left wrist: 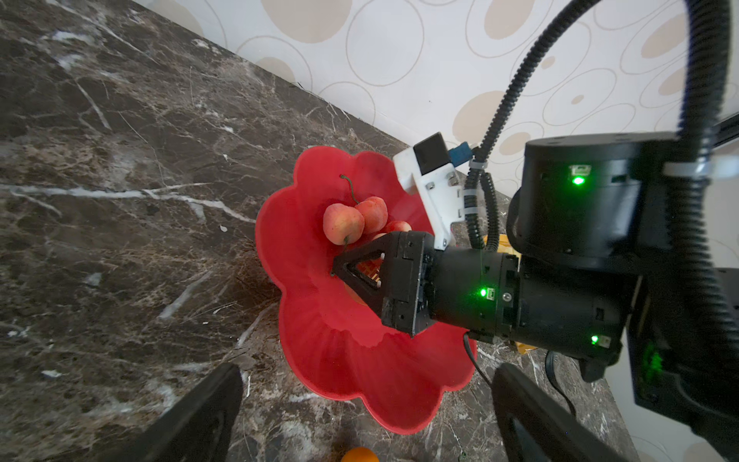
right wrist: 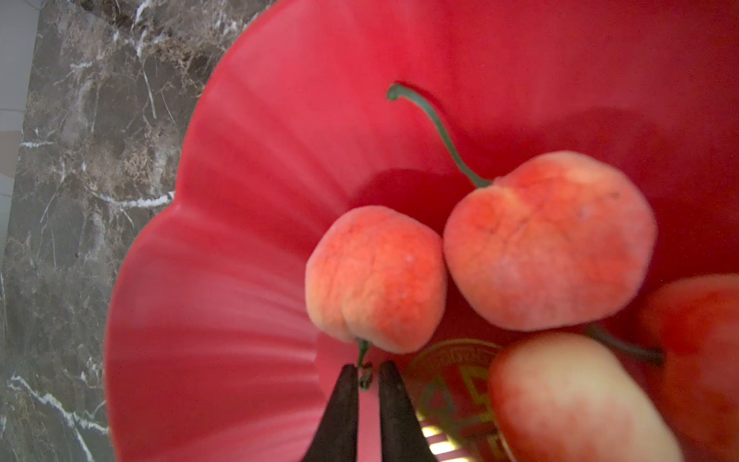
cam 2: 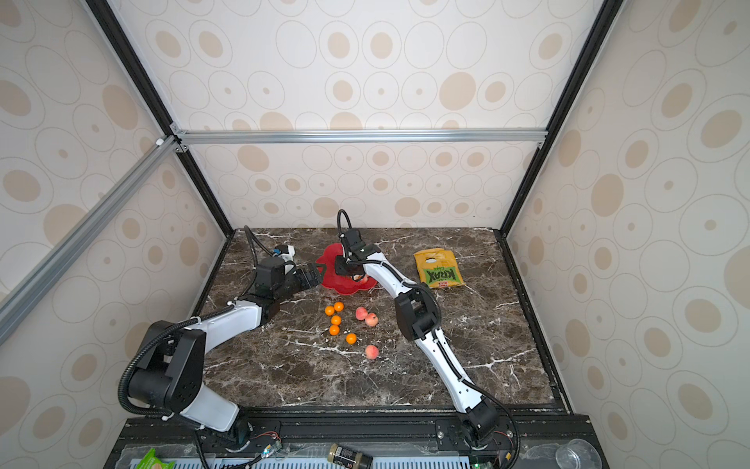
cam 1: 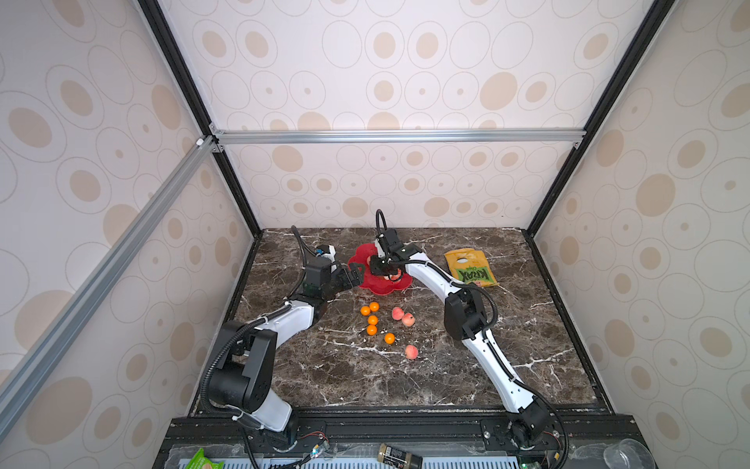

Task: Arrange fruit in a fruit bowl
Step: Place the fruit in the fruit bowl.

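Note:
The red flower-shaped fruit bowl (cam 1: 375, 287) (cam 2: 343, 286) sits at the back middle of the marble table. Several pink peach-like fruit lie in it, among them one (right wrist: 376, 280) beside a stemmed one (right wrist: 550, 240). My right gripper (right wrist: 366, 376) hangs over the bowl's centre, its jaws a crack apart, with the green stem end of the nearer fruit between the tips. My left gripper (left wrist: 360, 420) stands wide open at the bowl's left rim (left wrist: 400, 416), holding nothing. Three pink fruit (cam 1: 397, 313) (cam 1: 408, 319) (cam 1: 411, 351) and several orange ones (cam 1: 372, 320) lie on the table in front of the bowl.
A yellow-green snack bag (cam 1: 470, 268) lies flat to the right of the bowl. Past the table's front edge lie a dark bottle (cam 1: 399, 454), a clear cup (cam 1: 625, 454) and a green packet (cam 1: 203, 461). Walls close in the back and sides.

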{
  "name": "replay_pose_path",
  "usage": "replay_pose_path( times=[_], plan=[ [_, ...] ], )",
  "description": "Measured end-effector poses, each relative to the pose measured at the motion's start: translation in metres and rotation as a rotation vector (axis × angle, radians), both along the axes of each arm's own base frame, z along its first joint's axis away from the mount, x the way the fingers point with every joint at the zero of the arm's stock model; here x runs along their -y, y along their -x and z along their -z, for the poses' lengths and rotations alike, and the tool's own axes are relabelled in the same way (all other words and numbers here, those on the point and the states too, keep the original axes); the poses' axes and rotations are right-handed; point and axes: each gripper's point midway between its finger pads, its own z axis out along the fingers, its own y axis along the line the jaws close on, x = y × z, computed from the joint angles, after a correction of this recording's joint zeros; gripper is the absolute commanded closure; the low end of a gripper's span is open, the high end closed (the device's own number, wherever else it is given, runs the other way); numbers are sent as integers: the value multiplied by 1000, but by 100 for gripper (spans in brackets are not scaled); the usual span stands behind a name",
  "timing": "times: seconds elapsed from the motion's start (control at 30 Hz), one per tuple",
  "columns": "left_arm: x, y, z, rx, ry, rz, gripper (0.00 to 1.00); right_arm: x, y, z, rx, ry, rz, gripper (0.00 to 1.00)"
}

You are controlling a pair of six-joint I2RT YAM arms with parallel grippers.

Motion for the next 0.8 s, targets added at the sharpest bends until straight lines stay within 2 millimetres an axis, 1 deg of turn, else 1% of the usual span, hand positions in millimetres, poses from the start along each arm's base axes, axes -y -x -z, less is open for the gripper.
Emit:
replay_pose_path(
  times=[0.27, 0.37, 0.5, 0.63, 0.8],
  plan=[
    [-1, 3, -15, 31, 8, 0, 2, 0, 0, 0, -1, -3, -3, 77],
    [-1, 4, -16, 33, 9, 0, 2, -1, 1, -1, -2, -3, -8, 75],
    [-2, 6, -11, 21, 6, 0, 2, 1, 4, -5, -7, -2, -13, 75],
    [-3, 8, -9, 14, 4, -1, 2, 3, 8, -13, -7, -2, -14, 73],
    [-3, 9, -15, 26, 7, -1, 2, 5, 11, -33, 8, -11, -14, 71]
  ],
)
